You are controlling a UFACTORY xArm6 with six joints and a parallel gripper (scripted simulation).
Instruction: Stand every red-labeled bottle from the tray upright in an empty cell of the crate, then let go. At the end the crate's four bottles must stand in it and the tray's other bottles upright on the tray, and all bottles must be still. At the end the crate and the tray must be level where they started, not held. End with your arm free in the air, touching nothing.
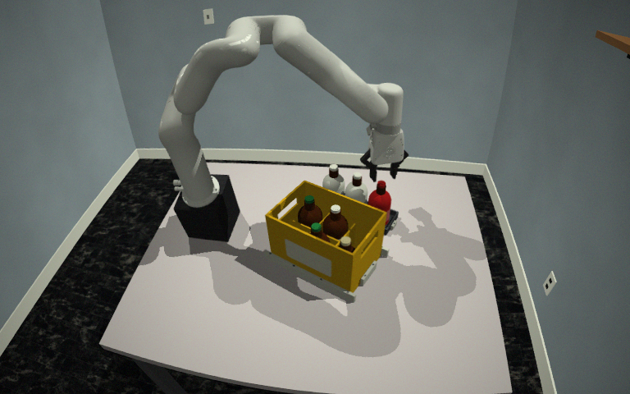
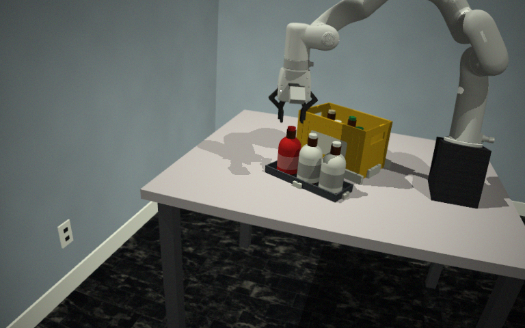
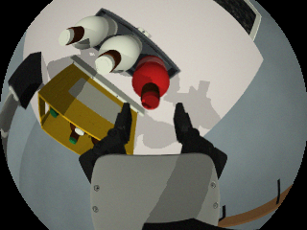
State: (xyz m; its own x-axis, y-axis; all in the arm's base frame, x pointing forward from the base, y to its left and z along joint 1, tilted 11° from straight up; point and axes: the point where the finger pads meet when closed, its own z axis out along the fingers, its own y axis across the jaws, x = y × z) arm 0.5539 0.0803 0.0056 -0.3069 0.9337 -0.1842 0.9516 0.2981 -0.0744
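Note:
A red bottle (image 1: 380, 199) stands upright at one end of the dark tray (image 2: 308, 179), with two grey-white bottles (image 2: 310, 162) (image 2: 333, 166) beside it. It also shows in the exterior view (image 2: 288, 154) and the wrist view (image 3: 152, 80). My gripper (image 1: 383, 173) is open and empty, a short way above the red bottle's cap; it shows in the exterior view (image 2: 292, 113) and the wrist view (image 3: 153, 122). The yellow crate (image 1: 330, 238) stands next to the tray and holds several brown bottles (image 1: 335, 222) with green and white caps.
The arm's black base block (image 1: 207, 213) stands on the table left of the crate. The crate (image 2: 345, 135) stands directly in front of the tray, close to the grey-white bottles. The table's far edge lies just beyond the tray.

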